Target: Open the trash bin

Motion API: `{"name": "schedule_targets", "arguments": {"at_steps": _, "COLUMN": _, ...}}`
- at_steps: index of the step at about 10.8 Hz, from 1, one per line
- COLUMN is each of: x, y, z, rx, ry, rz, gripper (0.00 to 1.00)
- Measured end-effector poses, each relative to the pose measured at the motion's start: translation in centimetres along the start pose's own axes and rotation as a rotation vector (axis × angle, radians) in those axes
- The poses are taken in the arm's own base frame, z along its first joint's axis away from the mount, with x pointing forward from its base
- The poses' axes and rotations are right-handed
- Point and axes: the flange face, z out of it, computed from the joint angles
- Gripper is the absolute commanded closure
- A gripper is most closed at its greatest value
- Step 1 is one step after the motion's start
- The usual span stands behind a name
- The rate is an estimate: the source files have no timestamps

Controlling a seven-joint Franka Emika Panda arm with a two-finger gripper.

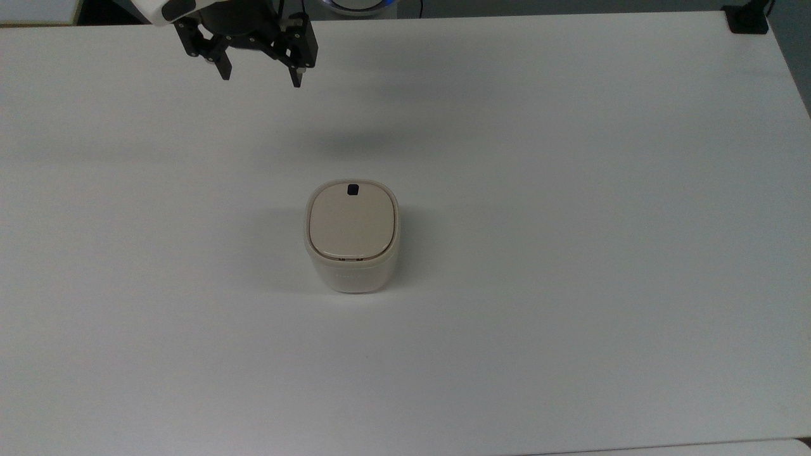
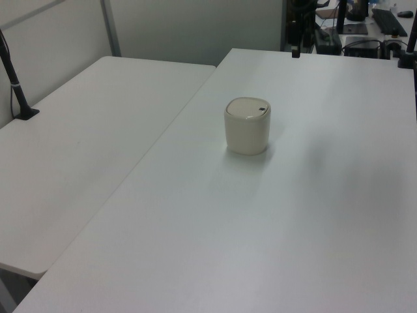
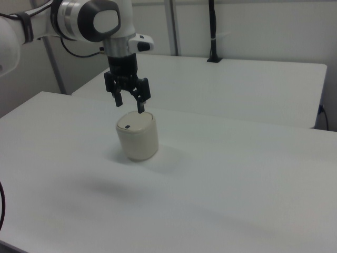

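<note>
The trash bin (image 1: 352, 237) is a small cream-white rounded-square tub standing mid-table, its flat beige lid (image 1: 351, 220) down and a small black button mark (image 1: 352, 189) at the lid's far edge in the top view. It also stands in the left view as the trash bin (image 2: 247, 125) and in the right view as the trash bin (image 3: 137, 136). My gripper (image 1: 261, 76) hangs open and empty in the air, well off toward the top view's upper left of the bin. In the right view the gripper (image 3: 129, 105) appears just above the lid, fingers pointing down.
The bin stands on a wide white table (image 1: 570, 253). A second white table (image 2: 78, 143) adjoins it on the left view's left. A black post with a clamp (image 2: 18, 91) stands on that table. Desk clutter (image 2: 365, 26) lies beyond the far edge.
</note>
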Motion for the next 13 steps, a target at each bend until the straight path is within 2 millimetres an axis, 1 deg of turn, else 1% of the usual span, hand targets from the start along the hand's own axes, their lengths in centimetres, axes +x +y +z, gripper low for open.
{"name": "schedule_targets", "arguments": {"at_steps": 1, "x": 0.3, "y": -0.8, "z": 0.7, "rx": 0.002, "ry": -0.011, "rz": -0.011, "gripper": 0.85}}
{"name": "schedule_targets", "arguments": {"at_steps": 2, "x": 0.7, "y": -1.9, "z": 1.7, "rx": 0.0, "ry": -0.027, "rz": -0.025, "gripper": 0.88}}
{"name": "schedule_targets", "arguments": {"at_steps": 4, "x": 2.6, "y": -3.6, "z": 3.5, "rx": -0.006, "ry": 0.021, "rz": -0.047, "gripper": 0.98}}
{"name": "schedule_targets", "arguments": {"at_steps": 7, "x": 5.6, "y": -6.1, "z": 6.7, "rx": 0.043, "ry": 0.102, "rz": -0.055, "gripper": 1.0}}
{"name": "schedule_targets", "arguments": {"at_steps": 9, "x": 7.1, "y": -6.8, "z": 8.8, "rx": 0.071, "ry": 0.141, "rz": -0.045, "gripper": 1.0}}
{"name": "schedule_targets", "arguments": {"at_steps": 11, "x": 8.0, "y": -7.5, "z": 10.0, "rx": 0.077, "ry": 0.166, "rz": -0.049, "gripper": 1.0}}
{"name": "schedule_targets", "arguments": {"at_steps": 13, "x": 8.2, "y": -9.4, "z": 11.3, "rx": 0.076, "ry": 0.159, "rz": -0.07, "gripper": 1.0}}
